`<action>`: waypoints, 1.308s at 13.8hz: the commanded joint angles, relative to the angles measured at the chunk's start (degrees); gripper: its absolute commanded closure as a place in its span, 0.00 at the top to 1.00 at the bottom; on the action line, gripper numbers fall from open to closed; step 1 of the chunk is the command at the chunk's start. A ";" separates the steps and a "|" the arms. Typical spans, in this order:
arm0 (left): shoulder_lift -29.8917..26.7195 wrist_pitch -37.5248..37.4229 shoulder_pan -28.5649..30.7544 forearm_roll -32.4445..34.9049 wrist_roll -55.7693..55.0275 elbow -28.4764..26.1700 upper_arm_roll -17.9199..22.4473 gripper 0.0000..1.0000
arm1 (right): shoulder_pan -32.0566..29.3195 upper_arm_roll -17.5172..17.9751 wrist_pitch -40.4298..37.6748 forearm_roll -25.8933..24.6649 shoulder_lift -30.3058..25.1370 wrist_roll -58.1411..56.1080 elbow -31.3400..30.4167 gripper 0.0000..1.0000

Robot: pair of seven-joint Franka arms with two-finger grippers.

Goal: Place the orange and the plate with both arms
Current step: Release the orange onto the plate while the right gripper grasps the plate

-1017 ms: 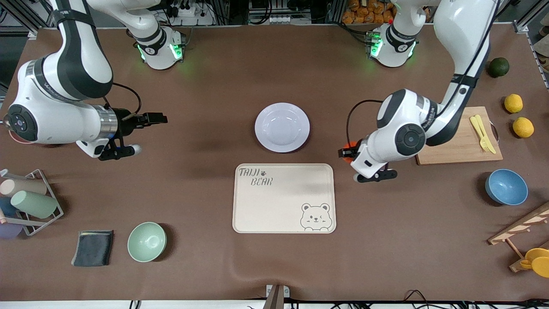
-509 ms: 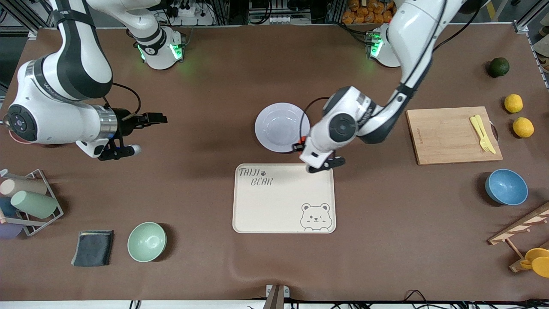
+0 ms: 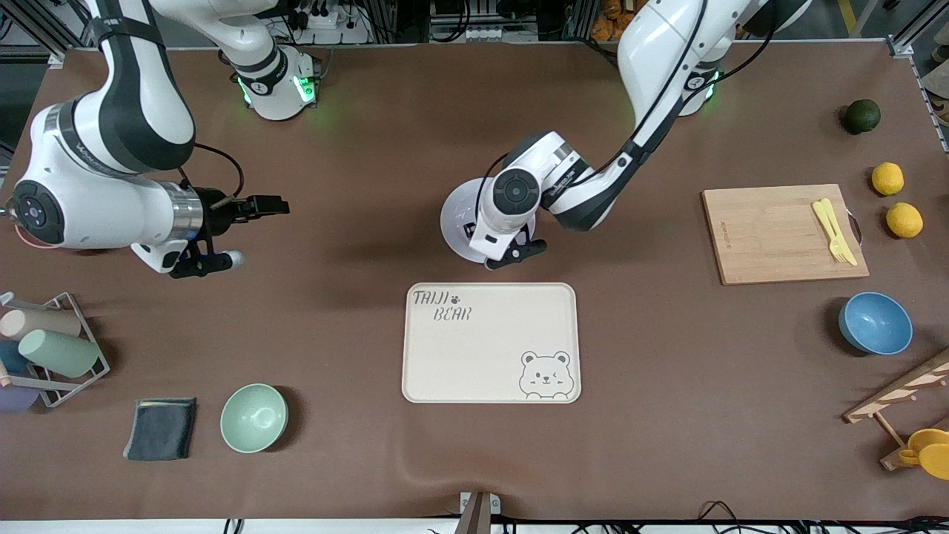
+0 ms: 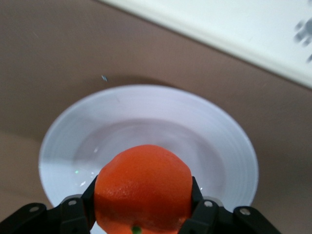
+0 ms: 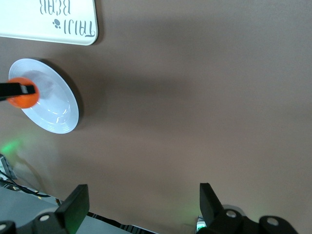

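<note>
The orange [image 4: 142,187] is bright reddish-orange and round. My left gripper [image 4: 142,210] is shut on it and holds it over the middle of the plate [image 4: 229,146], a pale lavender-white round plate. In the front view the left hand covers most of the plate [image 3: 454,219], the left gripper [image 3: 471,228] is over it, and the orange is hidden. The right wrist view shows the plate [image 5: 56,112] with the orange [image 5: 22,99] above it. My right gripper [image 3: 270,204] is open and empty, waiting above the bare table toward the right arm's end.
The cream bear tray [image 3: 489,343] lies just nearer the front camera than the plate. A cutting board [image 3: 778,233], two lemons [image 3: 887,179], a dark green fruit [image 3: 862,116] and a blue bowl [image 3: 875,322] sit toward the left arm's end. A green bowl [image 3: 253,417] and cup rack [image 3: 52,348] sit toward the right arm's end.
My left arm has carried the orange from beside the cutting board, past the tray's corner, to over the plate. The right arm has not moved.
</note>
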 commanded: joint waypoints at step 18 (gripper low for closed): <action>-28.02 -14.21 24.29 3.14 20.80 1.82 0.46 1.00 | 17.64 -0.20 24.01 21.84 11.27 1.10 -8.42 1.00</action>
